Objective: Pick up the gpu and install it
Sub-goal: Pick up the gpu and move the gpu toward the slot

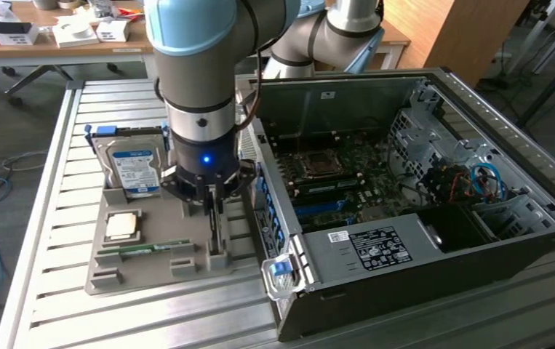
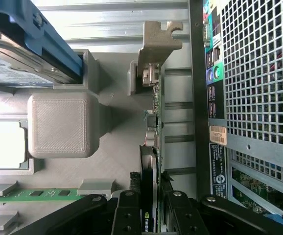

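On the grey parts tray [image 1: 156, 211], at the edge nearest the open computer case [image 1: 393, 251], the gpu [image 2: 153, 122] stood on edge in its slot, silver bracket [image 2: 156, 44] at the end away from the gripper [image 2: 151, 196]. Gripper came straight down over the tray, one finger [image 2: 131, 205] on each face of the card, pinching the gpu near its middle while the card sat in the tray. Elsewhere on the tray: blue-labelled hard drive [image 1: 134, 163] at the far end, CPU [image 1: 122, 227] mid-tray, green memory stick [image 1: 146, 249] just beyond it toward the near end.
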Available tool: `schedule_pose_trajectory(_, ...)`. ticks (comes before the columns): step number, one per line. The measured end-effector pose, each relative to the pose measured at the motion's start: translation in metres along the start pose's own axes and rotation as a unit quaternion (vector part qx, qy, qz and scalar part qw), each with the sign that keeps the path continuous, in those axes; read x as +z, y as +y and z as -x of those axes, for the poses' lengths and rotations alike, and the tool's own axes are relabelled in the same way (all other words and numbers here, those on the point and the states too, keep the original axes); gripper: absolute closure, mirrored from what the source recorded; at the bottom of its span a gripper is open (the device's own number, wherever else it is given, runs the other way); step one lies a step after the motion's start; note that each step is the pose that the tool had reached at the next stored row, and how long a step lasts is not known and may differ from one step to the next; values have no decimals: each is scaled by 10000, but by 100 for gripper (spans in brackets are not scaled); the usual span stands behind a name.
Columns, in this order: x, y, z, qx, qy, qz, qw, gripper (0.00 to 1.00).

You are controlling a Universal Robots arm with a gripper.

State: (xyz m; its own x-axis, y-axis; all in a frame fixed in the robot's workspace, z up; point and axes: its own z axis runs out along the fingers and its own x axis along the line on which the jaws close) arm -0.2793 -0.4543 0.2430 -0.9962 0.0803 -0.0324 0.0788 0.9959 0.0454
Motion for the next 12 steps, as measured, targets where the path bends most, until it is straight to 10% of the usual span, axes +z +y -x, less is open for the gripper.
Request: schedule_pose_trajectory(12,-418,19,15,0,0,0,10000,74)
